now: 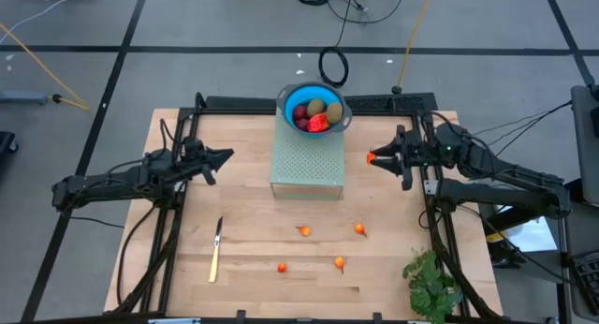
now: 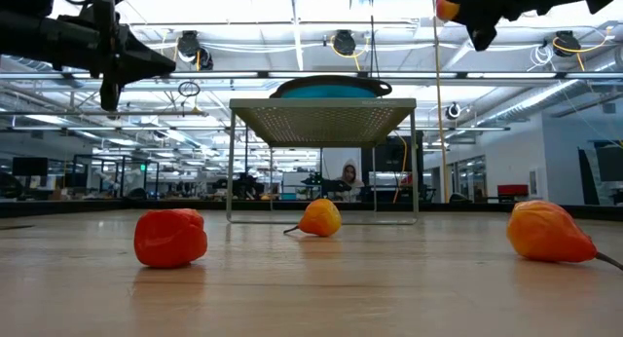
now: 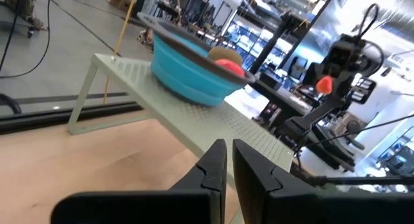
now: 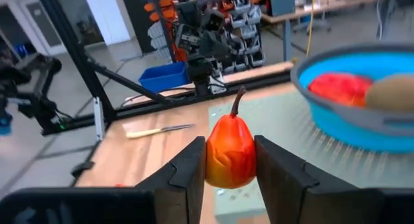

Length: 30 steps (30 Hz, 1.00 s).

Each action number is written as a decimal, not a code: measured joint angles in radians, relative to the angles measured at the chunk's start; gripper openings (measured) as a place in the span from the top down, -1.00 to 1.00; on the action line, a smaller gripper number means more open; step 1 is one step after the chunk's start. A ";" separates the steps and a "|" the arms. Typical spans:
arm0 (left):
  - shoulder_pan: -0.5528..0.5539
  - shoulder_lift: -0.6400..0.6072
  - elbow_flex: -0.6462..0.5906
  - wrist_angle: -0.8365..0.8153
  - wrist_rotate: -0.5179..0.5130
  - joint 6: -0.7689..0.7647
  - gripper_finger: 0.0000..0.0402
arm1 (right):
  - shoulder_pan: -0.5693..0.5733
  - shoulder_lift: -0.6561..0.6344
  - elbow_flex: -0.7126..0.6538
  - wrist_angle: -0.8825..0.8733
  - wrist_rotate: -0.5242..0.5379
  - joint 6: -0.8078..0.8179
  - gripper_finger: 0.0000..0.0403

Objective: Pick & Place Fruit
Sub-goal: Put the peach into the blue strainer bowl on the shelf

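Nearest the table's front edge, four small orange fruit pieces [image 1: 339, 262] are seen loose on the wooden table [image 1: 243, 268]; in the low view only three of them are caught, one cut off at the edge. A yellow-handled knife [image 1: 216, 250] lies to their left and a leafy plant [image 1: 432, 283] at the front right corner, partly cut off. Farther back, a pale perforated stand [image 1: 308, 163] is set on the table, and a blue bowl [image 1: 314, 107] rests on its far end, holding red and brownish-olive fruit whose count cannot be made out. The right gripper [image 1: 373, 158] is held in the air right of the stand, pinching one orange fruit [image 4: 230, 152] by its sides, stem up. The left gripper [image 1: 227, 156] hangs left of the stand, its fingers pressed together on nothing.
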 joint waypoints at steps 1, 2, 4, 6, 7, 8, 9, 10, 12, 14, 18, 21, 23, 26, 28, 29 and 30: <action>0.000 0.000 0.000 -0.008 0.000 0.000 0.87 | 0.000 0.000 0.000 0.009 0.000 -0.028 0.45; 0.000 0.000 0.000 -0.013 0.000 0.000 0.87 | 0.000 0.000 0.000 0.020 0.000 -0.054 0.44; 0.000 0.000 0.000 -0.021 0.000 0.000 0.87 | 0.000 0.000 0.000 0.036 0.000 -0.112 0.43; 0.000 0.000 0.000 -0.020 0.000 0.000 0.87 | 0.000 0.000 0.000 0.040 -0.001 -0.174 0.43; 0.000 0.000 0.000 -0.020 0.000 0.000 0.87 | 0.000 0.000 0.000 0.040 -0.001 -0.205 0.43; 0.000 0.000 0.000 -0.020 0.000 0.000 0.87 | 0.000 0.000 0.000 0.041 0.000 -0.236 0.43; 0.000 0.000 0.000 -0.020 0.000 0.000 0.87 | 0.000 0.000 0.000 0.041 -0.001 -0.262 0.44; 0.000 0.000 0.000 -0.020 0.000 -0.001 0.87 | 0.000 0.000 0.000 0.041 0.000 -0.286 0.44; 0.000 0.000 0.000 -0.020 0.000 -0.003 0.87 | 0.000 0.000 0.000 0.041 -0.001 -0.332 0.45; 0.000 0.000 0.000 -0.021 0.000 -0.003 0.87 | 0.000 0.000 0.000 0.041 -0.001 -0.365 0.44; 0.000 0.000 0.000 -0.020 0.000 -0.003 0.87 | 0.000 0.000 0.000 0.041 0.000 -0.390 0.43; 0.000 0.000 0.000 -0.020 0.000 -0.001 0.87 | 0.000 0.000 0.000 0.045 -0.001 -0.391 0.44; 0.000 0.000 0.000 -0.020 0.000 0.000 0.87 | 0.000 0.001 0.000 0.059 -0.001 -0.391 0.44; 0.000 0.000 0.000 -0.020 0.000 0.000 0.87 | 0.000 0.001 0.000 0.102 -0.021 -0.396 0.45; 0.000 0.000 0.000 -0.020 0.000 0.000 0.87 | -0.001 0.001 0.000 0.128 -0.068 -0.407 0.44; 0.000 0.000 0.000 -0.020 0.000 0.000 0.87 | 0.000 0.001 0.000 0.143 -0.097 -0.416 0.44; 0.000 0.000 0.000 -0.020 0.000 0.000 0.87 | 0.000 0.001 0.000 0.160 -0.129 -0.420 0.44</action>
